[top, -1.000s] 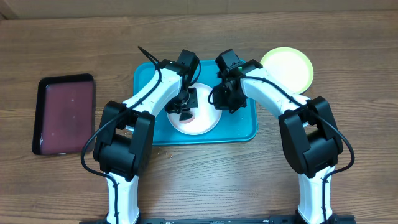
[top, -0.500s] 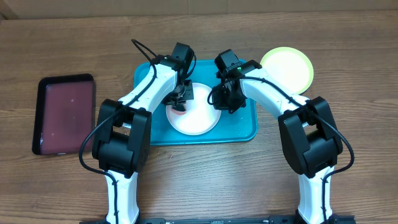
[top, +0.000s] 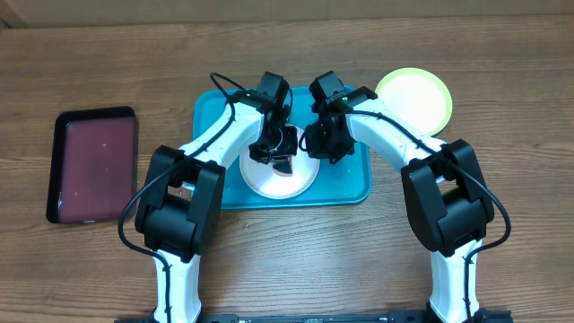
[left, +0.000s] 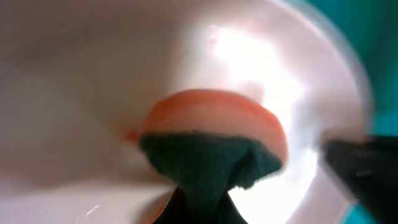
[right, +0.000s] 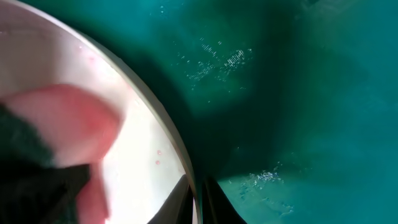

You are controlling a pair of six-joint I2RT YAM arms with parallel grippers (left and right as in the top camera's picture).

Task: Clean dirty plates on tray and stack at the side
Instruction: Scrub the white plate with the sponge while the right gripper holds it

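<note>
The left gripper (top: 276, 154) is clamped tight on an orange sponge (left: 211, 134) with a dark green scouring face. The sponge is pressed onto the white plate (top: 269, 182), which lies on the turquoise tray (top: 208, 112). The right gripper (top: 317, 147) is pinched closed on that plate's right rim. A yellow-green plate (top: 414, 97) sits on the table (top: 502, 54) by the tray's far right corner. A maroon tray (top: 94, 166) lies well to the left.

You look down on a brown wood-grain table (top: 81, 269), grain running left to right, under soft, even light from above.
</note>
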